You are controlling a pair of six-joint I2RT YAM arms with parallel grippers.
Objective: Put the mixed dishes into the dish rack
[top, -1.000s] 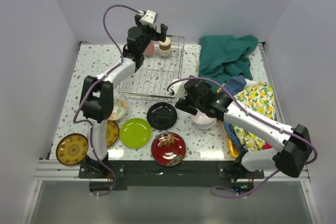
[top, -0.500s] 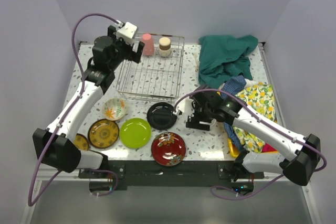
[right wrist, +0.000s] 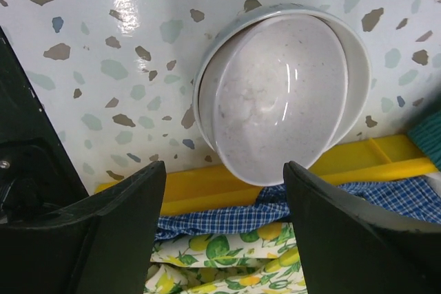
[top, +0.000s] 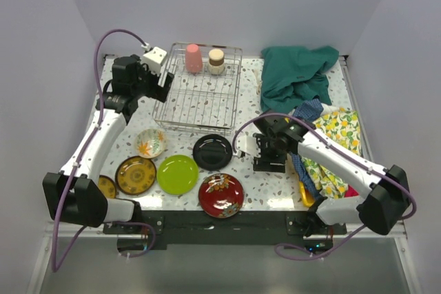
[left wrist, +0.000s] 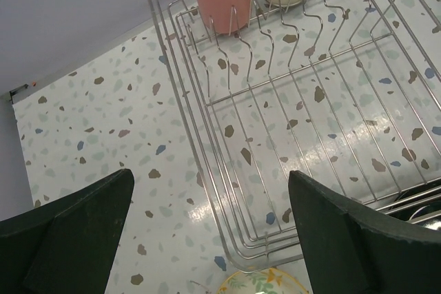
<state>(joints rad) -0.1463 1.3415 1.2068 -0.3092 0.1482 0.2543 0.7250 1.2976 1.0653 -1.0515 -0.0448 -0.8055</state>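
The wire dish rack [top: 200,98] holds a salmon-pink cup [top: 193,58] and a tan cup [top: 216,60] at its far end. In front of it lie a floral bowl [top: 150,142], a brown-gold plate [top: 136,175], a lime-green plate [top: 178,173], a black plate [top: 212,151] and a red floral plate [top: 221,195]. My left gripper [top: 162,77] hangs open and empty above the rack's left edge [left wrist: 207,163]. My right gripper [right wrist: 224,225] is open, pointing down at two stacked white bowls [right wrist: 275,94]; the near rim sits between the fingertips. From above, that arm hides the bowls.
A green cloth [top: 296,74] lies at the back right. A lemon-print cloth [top: 334,135] and a blue check cloth [top: 306,111] lie over a yellow tray [right wrist: 207,194] just right of the white bowls. A second brown-gold plate [top: 105,186] peeks from behind the left arm.
My left arm swung from the rack's far end to its left edge. My right gripper moved right and towards the near edge, over the white bowls, and its jaws narrowed.
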